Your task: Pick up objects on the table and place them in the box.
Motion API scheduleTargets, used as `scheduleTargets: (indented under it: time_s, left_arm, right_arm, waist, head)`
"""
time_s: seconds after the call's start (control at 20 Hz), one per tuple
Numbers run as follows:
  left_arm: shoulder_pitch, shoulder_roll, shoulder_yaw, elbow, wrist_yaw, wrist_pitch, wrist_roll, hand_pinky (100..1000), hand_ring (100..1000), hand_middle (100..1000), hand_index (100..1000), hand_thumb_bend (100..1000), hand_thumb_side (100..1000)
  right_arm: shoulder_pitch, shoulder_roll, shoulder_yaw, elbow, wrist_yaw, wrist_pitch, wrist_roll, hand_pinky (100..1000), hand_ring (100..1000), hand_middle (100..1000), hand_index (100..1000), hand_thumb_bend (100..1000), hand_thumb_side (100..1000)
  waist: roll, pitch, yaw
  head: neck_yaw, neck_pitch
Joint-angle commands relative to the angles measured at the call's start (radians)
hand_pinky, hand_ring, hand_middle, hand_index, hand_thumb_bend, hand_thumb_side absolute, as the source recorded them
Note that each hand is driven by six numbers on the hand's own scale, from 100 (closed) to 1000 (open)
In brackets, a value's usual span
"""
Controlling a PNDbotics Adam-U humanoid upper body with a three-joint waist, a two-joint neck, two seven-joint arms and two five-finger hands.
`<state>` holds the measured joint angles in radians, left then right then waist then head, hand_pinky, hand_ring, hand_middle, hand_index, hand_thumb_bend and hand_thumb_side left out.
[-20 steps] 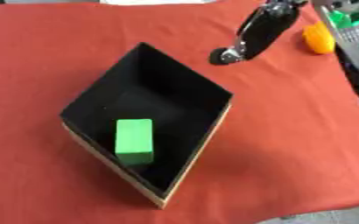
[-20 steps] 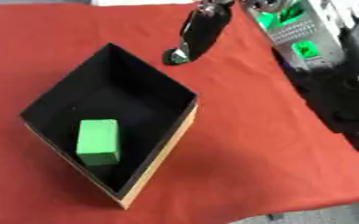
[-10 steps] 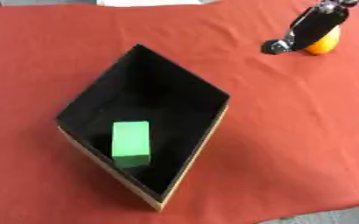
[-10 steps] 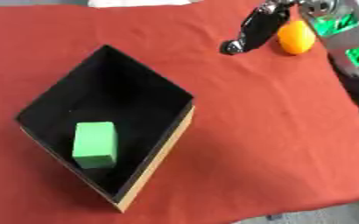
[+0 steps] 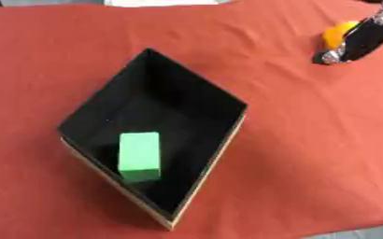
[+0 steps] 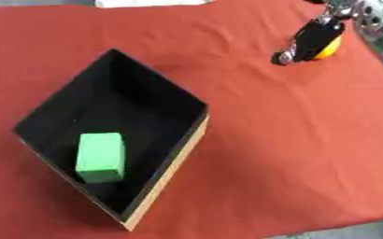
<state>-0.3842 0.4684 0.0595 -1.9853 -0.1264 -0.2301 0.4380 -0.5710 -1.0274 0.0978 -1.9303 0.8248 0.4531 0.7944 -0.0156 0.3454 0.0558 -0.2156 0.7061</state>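
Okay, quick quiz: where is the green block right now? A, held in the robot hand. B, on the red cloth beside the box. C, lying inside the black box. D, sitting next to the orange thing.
C: the green block lies on the floor of the black box, near its lower corner, far from the orange thing.

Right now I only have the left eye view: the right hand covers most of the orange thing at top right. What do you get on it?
Observer: In the right eye view the orange thing shows on the other side of the right hand, with its rounded right flank clear. I cannot tell whether the two touch.
Operator: Any room to the right of it?
Observer: Little. The red cloth ends just past the orange thing here, with grey beyond the edge.
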Motion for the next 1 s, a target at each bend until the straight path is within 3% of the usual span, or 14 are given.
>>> scheduleTargets:
  time_s: [0.05, 0.25, 1.0]
  left_arm:
    - [-0.013, 0.034, 0.008, -0.015, -0.007, 0.001, 0.001, 530, 817, 688, 804, 100, 562]
    - [-0.016, 0.035, 0.007, -0.015, -0.007, 0.001, -0.002, 530, 817, 688, 804, 100, 561]
    - [-0.018, 0.037, 0.006, -0.015, -0.008, 0.0, -0.005, 528, 819, 690, 804, 100, 562]
  right_arm:
    - [-0.017, -0.047, -0.025, 0.058, 0.01, 0.113, 0.088, 867, 945, 870, 915, 575, 161]
    - [-0.04, -0.043, -0.024, 0.133, -0.003, 0.119, 0.068, 865, 936, 865, 910, 544, 110]
    - [-0.12, -0.033, -0.012, 0.407, 0.033, 0.117, 0.079, 863, 944, 875, 902, 556, 136]
  waist:
    - [0.002, -0.014, 0.002]
    - [0.004, -0.008, 0.011]
    - [0.003, 0.004, 0.031]
  head:
    - [-0.002, -0.019]
    - [-0.006, -0.028]
    - [-0.026, -0.069]
